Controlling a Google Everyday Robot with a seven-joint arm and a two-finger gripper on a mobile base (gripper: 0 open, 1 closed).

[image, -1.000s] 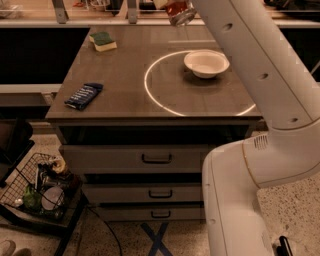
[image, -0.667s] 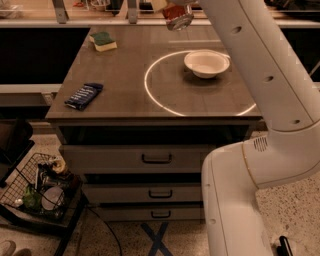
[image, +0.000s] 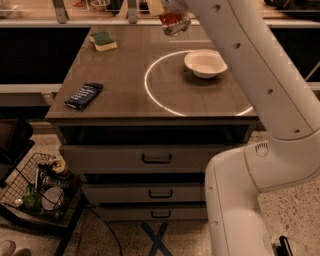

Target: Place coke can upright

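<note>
The coke can (image: 174,23) is red with a silver end facing the camera. It hangs tilted in the air over the far middle of the wooden table (image: 125,95), left of the white bowl (image: 205,63). My gripper (image: 168,11) is at the top edge of the camera view, at the end of the white arm (image: 250,65), and is shut on the can's upper part. Most of the gripper is cut off by the frame edge.
A white circle (image: 150,92) is marked on the tabletop. A dark blue snack packet (image: 83,95) lies at the front left and a green-yellow sponge (image: 103,41) at the far left. Drawers (image: 156,158) sit below, and a wire basket (image: 42,187) stands at left.
The gripper has carried the can a little to the left and downward, toward the tabletop. Nothing on the table has moved.
</note>
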